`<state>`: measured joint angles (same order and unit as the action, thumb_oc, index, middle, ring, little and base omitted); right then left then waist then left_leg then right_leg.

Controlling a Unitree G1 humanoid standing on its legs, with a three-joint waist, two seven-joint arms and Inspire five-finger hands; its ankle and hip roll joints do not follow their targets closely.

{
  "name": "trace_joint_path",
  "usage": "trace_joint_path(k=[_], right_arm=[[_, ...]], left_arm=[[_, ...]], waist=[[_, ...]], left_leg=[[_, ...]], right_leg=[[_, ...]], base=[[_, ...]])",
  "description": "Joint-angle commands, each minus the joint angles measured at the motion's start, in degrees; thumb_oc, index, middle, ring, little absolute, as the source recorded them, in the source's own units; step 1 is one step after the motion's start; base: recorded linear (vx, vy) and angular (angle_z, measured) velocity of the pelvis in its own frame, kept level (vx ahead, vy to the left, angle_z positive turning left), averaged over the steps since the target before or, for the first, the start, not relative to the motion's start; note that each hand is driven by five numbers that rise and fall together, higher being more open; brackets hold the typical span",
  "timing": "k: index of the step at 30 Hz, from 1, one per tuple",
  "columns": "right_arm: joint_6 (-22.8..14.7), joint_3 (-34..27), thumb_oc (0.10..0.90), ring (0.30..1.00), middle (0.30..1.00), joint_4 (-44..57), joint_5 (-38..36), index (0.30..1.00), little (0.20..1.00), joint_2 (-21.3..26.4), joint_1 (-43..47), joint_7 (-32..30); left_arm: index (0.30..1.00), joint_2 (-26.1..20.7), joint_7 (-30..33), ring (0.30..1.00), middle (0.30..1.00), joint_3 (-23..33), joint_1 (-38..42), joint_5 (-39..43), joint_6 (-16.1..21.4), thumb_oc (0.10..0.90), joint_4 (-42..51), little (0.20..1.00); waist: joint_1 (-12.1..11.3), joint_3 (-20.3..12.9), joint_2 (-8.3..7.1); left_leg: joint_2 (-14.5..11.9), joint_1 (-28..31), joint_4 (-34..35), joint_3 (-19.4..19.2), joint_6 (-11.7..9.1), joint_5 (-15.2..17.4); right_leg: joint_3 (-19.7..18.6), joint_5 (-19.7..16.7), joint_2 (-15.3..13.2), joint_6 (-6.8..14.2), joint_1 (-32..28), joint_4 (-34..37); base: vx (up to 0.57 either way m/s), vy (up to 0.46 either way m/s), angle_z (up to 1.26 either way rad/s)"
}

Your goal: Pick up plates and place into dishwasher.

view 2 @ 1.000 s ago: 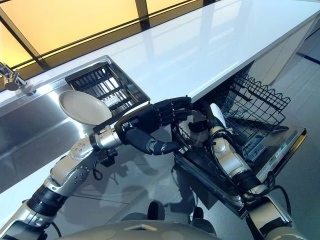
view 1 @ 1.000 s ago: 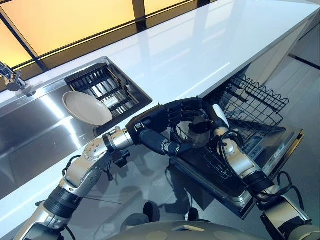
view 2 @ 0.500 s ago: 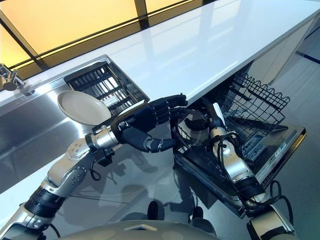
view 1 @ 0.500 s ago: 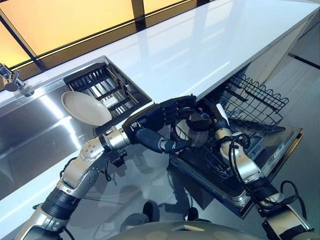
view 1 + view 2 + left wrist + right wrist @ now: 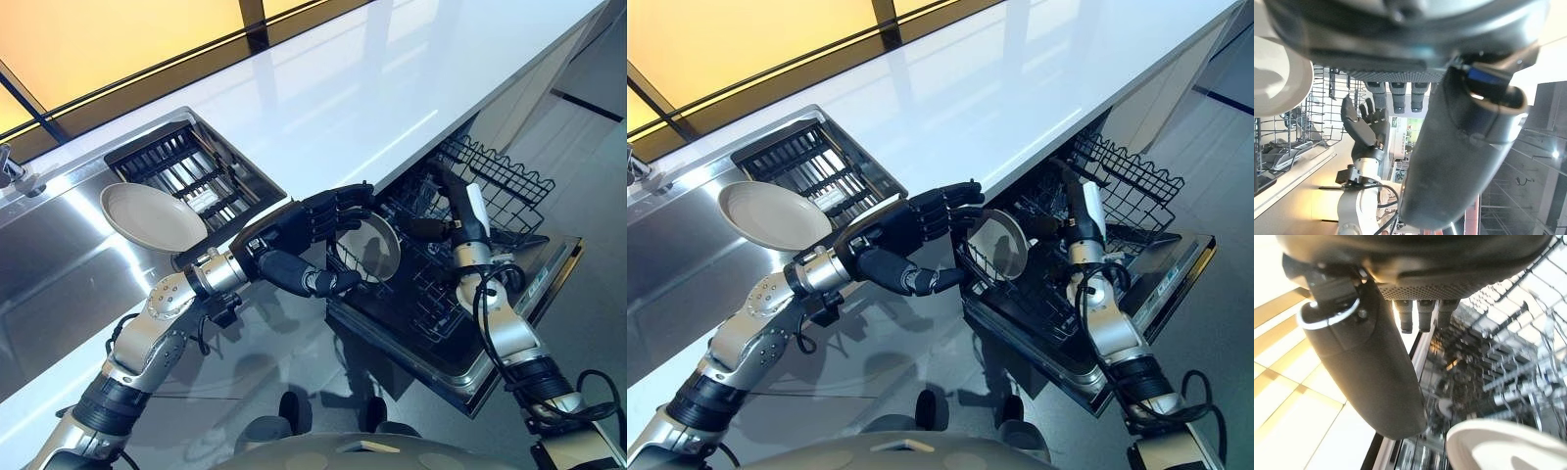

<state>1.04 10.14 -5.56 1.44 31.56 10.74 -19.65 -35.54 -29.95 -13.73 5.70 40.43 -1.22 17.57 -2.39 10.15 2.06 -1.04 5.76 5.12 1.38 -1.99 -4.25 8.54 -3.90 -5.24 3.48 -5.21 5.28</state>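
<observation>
Left eye view puts your left hand [image 5: 294, 240] just off the front edge of the white countertop [image 5: 392, 88], in front of the open dishwasher. Its fingers reach to the right, loosely bent, toward a plate [image 5: 376, 248] that stands on edge in the lower rack [image 5: 421, 294], near that rack's left end. The fingertips sit at the plate's upper rim and the thumb points below it. You cannot tell from the head views whether anything still touches the plate. In the left wrist view the fingers are extended with nothing between them and the thumb, and a pale plate edge [image 5: 1283, 88] shows beside the hand, so the hand reads as released.

Your right hand [image 5: 1085, 211] is raised over the rack, to the right of the plate and apart from it. Its fingers are straight and point level and forward, toward the space under the countertop. The right wrist view shows the fingers stretched out, empty, with the plate's rim [image 5: 1503, 445] beyond them.

A second plate [image 5: 152, 217] leans at the right end of the steel sink [image 5: 59, 284], against the dark slatted drainer [image 5: 191, 171] set into the countertop. The dishwasher door [image 5: 534, 294] lies folded down under the rack.
</observation>
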Motion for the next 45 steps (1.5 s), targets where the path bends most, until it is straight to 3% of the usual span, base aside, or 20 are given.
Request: trace_joint_path(k=[1,2,10,17,24,29,33,36,45], right_arm=[[-8.57,-4.49,0.8,0.9,0.9,9.84,3.1,0.9,0.9,3.89,3.04,-4.29],[-8.66,-5.94,0.8,0.9,0.9,11.16,3.65,0.9,0.9,4.07,1.61,-5.01],[-9.57,-10.66,0.8,0.9,0.9,14.69,3.63,0.9,0.9,4.5,-1.95,-7.15],[-8.28,-6.51,0.8,0.9,0.9,11.55,3.61,0.9,0.9,4.34,0.59,-6.5],[-8.55,-4.76,0.8,0.9,0.9,10.88,1.4,0.9,0.9,6.12,2.4,-6.42],[-10.29,-6.98,0.8,0.9,0.9,13.28,0.56,0.9,0.9,8.57,-0.02,-4.94],[-11.22,-8.84,0.8,0.9,0.9,13.03,-0.16,0.9,0.9,10.38,-2.84,-2.61],[-12.2,-10.19,0.8,0.9,0.9,12.2,-1.32,0.9,0.9,11.74,-4.38,-1.11],[-12.52,-9.55,0.8,0.9,0.9,11.21,-2.22,0.9,0.9,13.86,-3.85,-0.51]], left_arm=[[0.9,-1.93,3.05,0.9,0.9,5.9,0.49,1.48,8.91,0.8,5.38,0.9],[0.9,-2.43,4.69,0.9,0.9,8.27,-0.13,1.51,11.29,0.8,5.27,0.9],[0.9,-6.91,14.32,0.9,0.9,19.93,0.62,-3.47,18.3,0.8,4.5,0.9],[0.9,-12.53,19.16,0.9,0.9,22.7,10.55,6.24,17.72,0.8,3.36,0.9],[0.9,-23.0,34.91,0.9,0.9,24.85,16.01,-13.22,17.02,0.8,-5.42,0.9],[0.9,-31.76,35.33,0.9,0.9,28.35,12.25,-29.97,17.33,0.8,-14.32,0.9],[0.9,-37.73,35.48,0.9,0.9,31.67,5.0,-42.23,20.54,0.8,-18.04,0.9],[0.9,-40.11,35.54,0.9,0.9,36.06,-2.55,-48.56,21.79,0.8,-20.19,0.9],[0.9,-42.14,39.9,0.9,0.9,38.13,-10.47,-57.55,24.38,0.8,-31.49,0.9]], waist=[[0.92,-4.11,-1.54],[0.93,-4.2,-1.58],[0.86,-5.02,-1.61],[1.32,-5.56,-0.79],[1.77,-5.96,0.07],[1.97,-5.65,0.8],[1.89,-5.68,1.15],[1.99,-5.66,1.35],[1.76,-5.22,1.67]], left_leg=[[3.9,1.07,-0.12,-1.16,2.93,3.32],[3.86,1.03,-0.12,-1.22,2.85,3.28],[3.95,0.84,-0.12,-0.61,2.48,3.08],[3.94,0.89,-0.12,-0.39,2.01,2.94],[3.78,1.1,-0.12,-0.88,1.65,3.08],[3.76,0.94,-0.12,-1.15,1.59,2.97],[3.85,0.84,-0.12,-1.21,1.44,2.85],[3.8,0.74,-0.12,-1.32,1.27,2.64],[3.92,0.4,-0.12,-1.27,1.17,2.2]], right_leg=[[-0.72,-1.26,1.45,1.66,-1.36,-0.28],[-0.69,-1.23,1.44,1.73,-1.36,-0.28],[-0.28,-0.74,1.57,1.92,-1.52,-0.29],[0.11,-0.26,1.59,1.94,-1.72,-0.38],[0.2,0.2,1.7,2.04,-1.96,-0.42],[0.13,0.28,1.85,2.1,-1.68,-0.61],[0.01,0.23,1.91,2.18,-1.57,-0.56],[0.17,0.06,1.88,2.31,-1.56,-0.47],[0.48,-0.26,1.8,2.41,-1.35,-0.37]], base=[[0.0,0.0,0.0],[-0.01,-0.031,0.0],[-0.01,-0.028,0.0],[0.0,0.0,0.0],[0.0,0.0,0.0],[0.0,0.0,0.0],[0.01,0.016,0.0],[0.01,0.023,0.0],[0.0,0.018,0.0]])
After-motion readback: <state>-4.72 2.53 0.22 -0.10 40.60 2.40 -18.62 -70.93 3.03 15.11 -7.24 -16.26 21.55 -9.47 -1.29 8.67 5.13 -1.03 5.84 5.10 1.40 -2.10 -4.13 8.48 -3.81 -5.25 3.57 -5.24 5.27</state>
